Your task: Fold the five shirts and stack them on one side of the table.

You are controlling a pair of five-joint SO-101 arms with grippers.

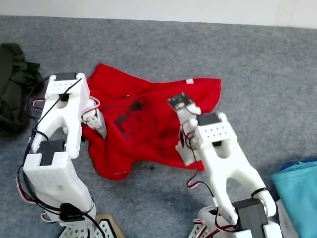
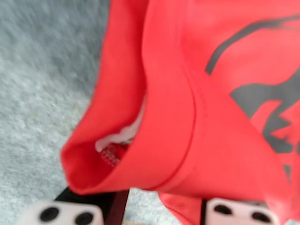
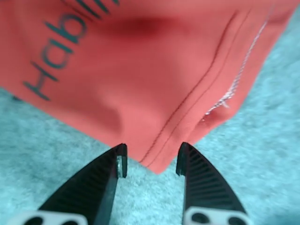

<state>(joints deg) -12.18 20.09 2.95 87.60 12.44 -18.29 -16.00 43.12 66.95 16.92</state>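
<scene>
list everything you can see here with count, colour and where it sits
red shirt: one, red with dark print, lying rumpled mid-table
teal shirt: one, teal, at the near right edge of the high view
dark garment: one, dark green, bunched at the far left edge
table: one, grey
arms: two, white, side by side at the near edge
left end effector: one, at the red shirt's left side
right end effector: one, black fingers, open around the red shirt's hem corner

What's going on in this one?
Two arms are working on a red shirt lying crumpled on the grey table. The left gripper is at the collar; the right gripper is open, fingertips either side of a hem corner. The shirt isn't folded yet. A teal garment and a dark garment lie at the table's edges.
</scene>
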